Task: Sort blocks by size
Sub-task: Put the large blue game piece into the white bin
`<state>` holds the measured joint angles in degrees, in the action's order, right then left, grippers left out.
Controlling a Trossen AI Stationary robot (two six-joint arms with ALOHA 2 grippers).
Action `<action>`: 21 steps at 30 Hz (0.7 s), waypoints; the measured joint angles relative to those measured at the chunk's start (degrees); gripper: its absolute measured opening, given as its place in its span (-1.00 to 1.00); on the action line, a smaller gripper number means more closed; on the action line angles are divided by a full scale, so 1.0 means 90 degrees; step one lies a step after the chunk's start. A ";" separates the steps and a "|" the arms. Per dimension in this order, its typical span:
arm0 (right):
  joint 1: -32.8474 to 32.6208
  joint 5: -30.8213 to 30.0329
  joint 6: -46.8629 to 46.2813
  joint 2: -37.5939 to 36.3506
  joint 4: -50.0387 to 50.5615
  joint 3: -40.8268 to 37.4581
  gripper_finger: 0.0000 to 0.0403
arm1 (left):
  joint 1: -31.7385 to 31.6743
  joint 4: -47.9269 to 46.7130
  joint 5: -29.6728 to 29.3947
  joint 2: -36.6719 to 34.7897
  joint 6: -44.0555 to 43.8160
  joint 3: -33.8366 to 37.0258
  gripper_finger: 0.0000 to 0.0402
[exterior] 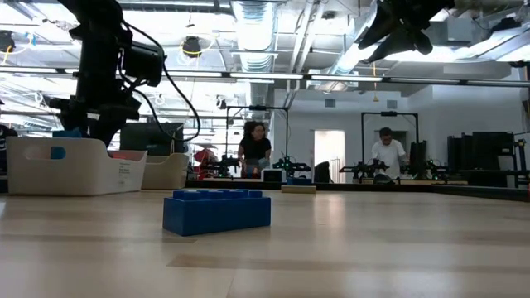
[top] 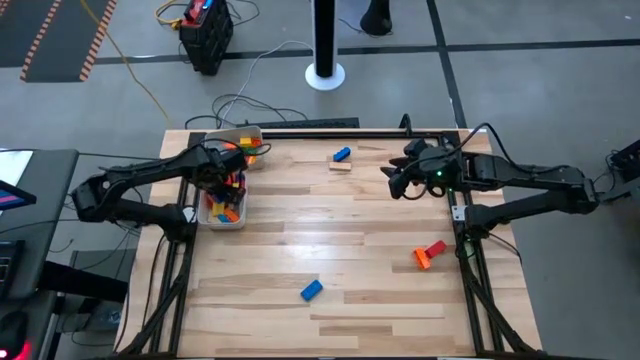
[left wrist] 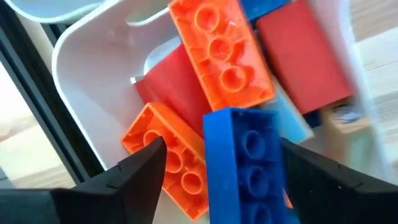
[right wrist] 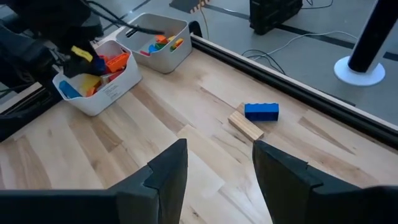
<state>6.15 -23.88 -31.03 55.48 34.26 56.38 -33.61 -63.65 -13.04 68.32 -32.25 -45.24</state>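
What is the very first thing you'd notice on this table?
The white tray at the table's left edge, heaped with bright blocks, with the left gripper open right over it and a blue bar between its fingers. Next, the loose blocks on the wood: a blue block near the front and an orange and red pair on the right.

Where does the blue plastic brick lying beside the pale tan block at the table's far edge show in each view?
High view: blue plastic brick top centre, touching the pale tan block.
Low view: cannot tell; only the tan block shows, far off.
Left wrist view: not in it.
Right wrist view: right of centre.
Shared landmark: the tan block.
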 joint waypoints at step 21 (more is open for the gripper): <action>0.0258 0.0282 0.0454 0.0000 -0.0049 0.0000 0.03 | 0.2736 0.2291 0.2224 -0.0713 -0.0140 -0.0876 0.42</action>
<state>8.47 -21.34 -26.94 55.48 33.82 56.38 -8.98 -43.03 6.98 61.90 -33.51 -53.12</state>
